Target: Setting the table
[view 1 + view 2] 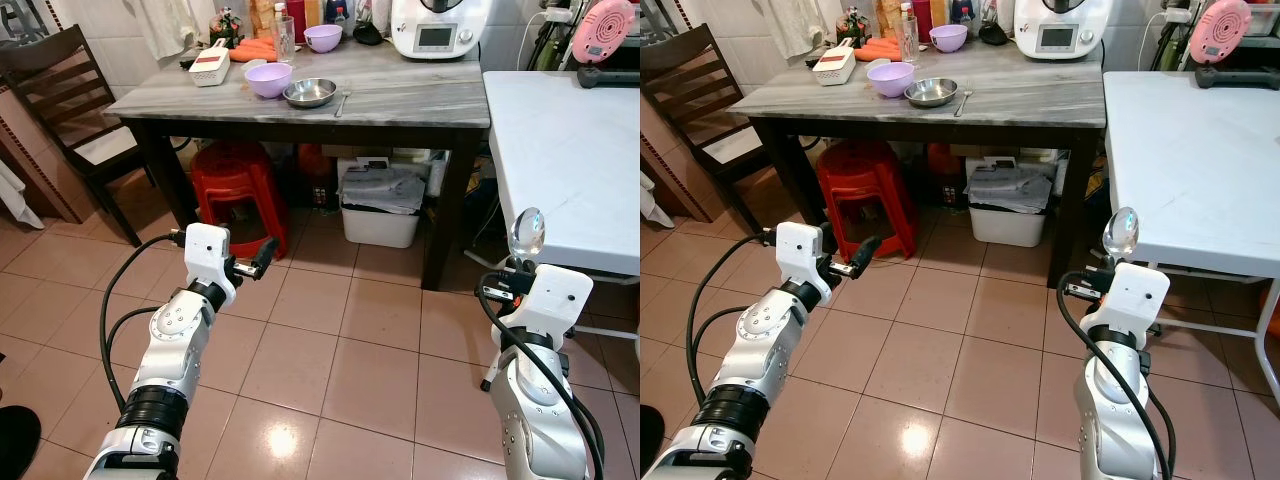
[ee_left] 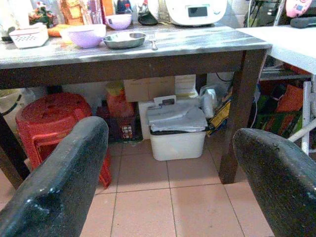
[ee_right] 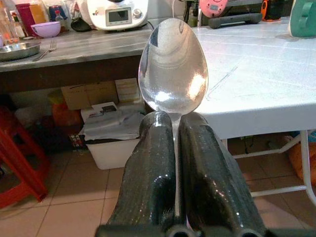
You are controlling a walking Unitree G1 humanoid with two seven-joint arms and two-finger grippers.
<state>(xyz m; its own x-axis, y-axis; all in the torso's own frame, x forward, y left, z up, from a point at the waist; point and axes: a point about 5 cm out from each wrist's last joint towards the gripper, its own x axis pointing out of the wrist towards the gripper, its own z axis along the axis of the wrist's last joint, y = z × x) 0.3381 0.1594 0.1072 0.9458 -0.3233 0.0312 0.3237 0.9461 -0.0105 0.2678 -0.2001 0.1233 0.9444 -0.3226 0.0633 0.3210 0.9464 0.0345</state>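
Right gripper (image 3: 173, 148): jaws clamped on upright spoon (image 3: 173, 66), beside white bench (image 1: 560, 150). Left gripper (image 1: 262, 254): jaws apart, empty.

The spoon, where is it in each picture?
Left eye view: spoon low right, upright in the right gripper, beside the white table.
Right eye view: lower right.
Left wrist view: not in it.
Right wrist view: centre.
Shared landmark: white bin.
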